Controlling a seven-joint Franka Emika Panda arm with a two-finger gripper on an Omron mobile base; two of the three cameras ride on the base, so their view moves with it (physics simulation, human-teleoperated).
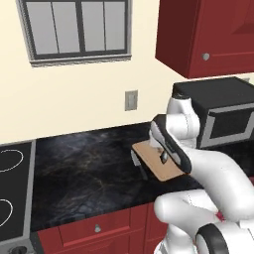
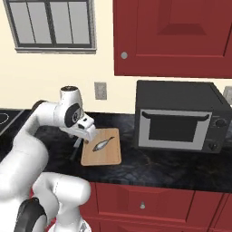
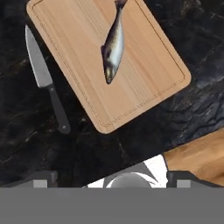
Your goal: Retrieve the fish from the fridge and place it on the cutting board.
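A silvery grey fish (image 3: pixel 113 46) lies on the light tan cutting board (image 3: pixel 140 74), near the board's middle, free of any grip. The board (image 2: pixel 106 156) rests on the black countertop with the fish (image 2: pixel 100 145) on it, just left of the microwave. My gripper (image 2: pixel 86 131) hangs above the board's left side, open with nothing between its fingers. In the hand view, the gripper (image 3: pixel 113 179) has its tips spread wide at the bottom edge. From the left base view the board (image 1: pixel 158 166) and fish (image 1: pixel 164 157) sit partly behind my arm. The fridge is out of view.
A kitchen knife (image 3: pixel 46 83) lies on the countertop (image 1: pixel 84 168) beside the board's left edge. A black microwave (image 2: pixel 181 118) stands to the right. A cooktop (image 1: pixel 12 188) sits at the far left. Dark red cabinets (image 2: pixel 172 36) hang overhead.
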